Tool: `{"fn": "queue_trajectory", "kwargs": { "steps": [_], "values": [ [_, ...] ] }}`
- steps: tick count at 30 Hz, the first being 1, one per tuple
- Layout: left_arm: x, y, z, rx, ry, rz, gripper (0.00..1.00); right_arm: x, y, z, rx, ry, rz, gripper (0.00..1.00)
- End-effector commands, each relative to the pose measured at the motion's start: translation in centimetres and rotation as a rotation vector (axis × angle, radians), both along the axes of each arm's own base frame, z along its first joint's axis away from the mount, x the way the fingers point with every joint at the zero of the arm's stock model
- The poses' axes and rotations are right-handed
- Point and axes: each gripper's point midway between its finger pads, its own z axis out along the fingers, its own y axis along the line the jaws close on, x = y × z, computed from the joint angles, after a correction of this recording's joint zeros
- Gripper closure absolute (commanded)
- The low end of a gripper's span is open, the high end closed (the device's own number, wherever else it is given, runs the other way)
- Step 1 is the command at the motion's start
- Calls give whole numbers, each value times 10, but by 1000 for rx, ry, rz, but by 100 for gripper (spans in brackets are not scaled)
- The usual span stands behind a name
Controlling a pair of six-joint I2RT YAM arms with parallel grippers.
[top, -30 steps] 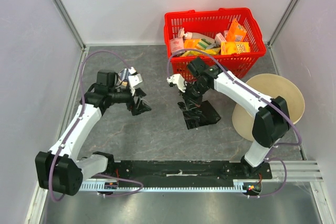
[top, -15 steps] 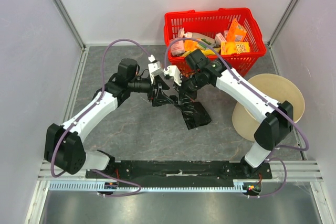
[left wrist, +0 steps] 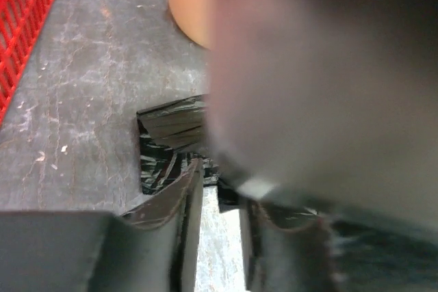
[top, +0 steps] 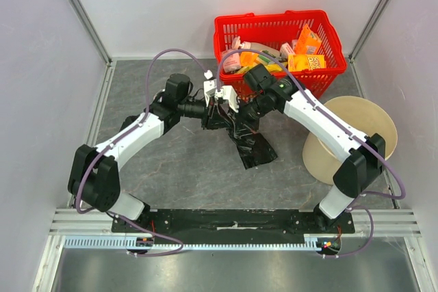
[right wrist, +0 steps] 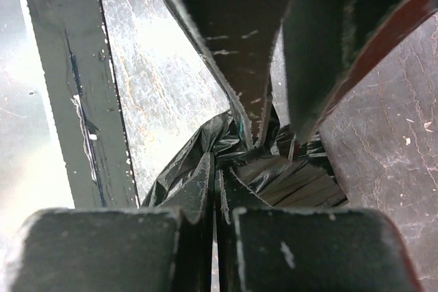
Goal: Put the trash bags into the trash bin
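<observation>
Left pincer (left wrist: 220, 232) has swung over to the trash bags (top: 254, 150), closing; right pincer (right wrist: 217, 200) pinches them. Limp, light film, likely slippery: grip a bunched fold.

A grey marbled tabletop (top: 171, 169) is closed in by plain, pale wall panels (top: 157, 5) at the back and on both sides. Aluminium posts (top: 80, 11) rise from its far corners. An aluminium rail (top: 404, 223) runs along its near edge, and the light is soft and even.

Red plastic basket (top: 274, 27) at the back, orange cartons (top: 306, 63) inside, grey mottled tabletop (top: 171, 169)
</observation>
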Motion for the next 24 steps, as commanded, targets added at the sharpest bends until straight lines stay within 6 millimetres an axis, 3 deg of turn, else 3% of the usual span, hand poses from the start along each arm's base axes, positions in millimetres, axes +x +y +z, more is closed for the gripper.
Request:
{"fn": "queue_trajectory", "kwargs": {
  "steps": [1,2,4,11,16,24],
  "values": [
    [-4,-10,10,-38,15,-63,85,-3,1,22,45,-40,0,100],
    [-4,-10,9,-35,12,-62,98,-2,-1,22,41,-46,-7,100],
    [-5,-8,7,-24,-1,-67,98,0,-3,24,27,-62,-21,97],
    [-19,2,13,-11,-60,-85,98,10,-22,28,-55,-117,-87,64],
    [-32,6,18,-11,-69,-134,98,12,-30,36,-45,-128,-115,48],
    [-38,5,30,-47,-55,-158,98,-1,-22,20,-17,-34,-63,41]
  ]
}}
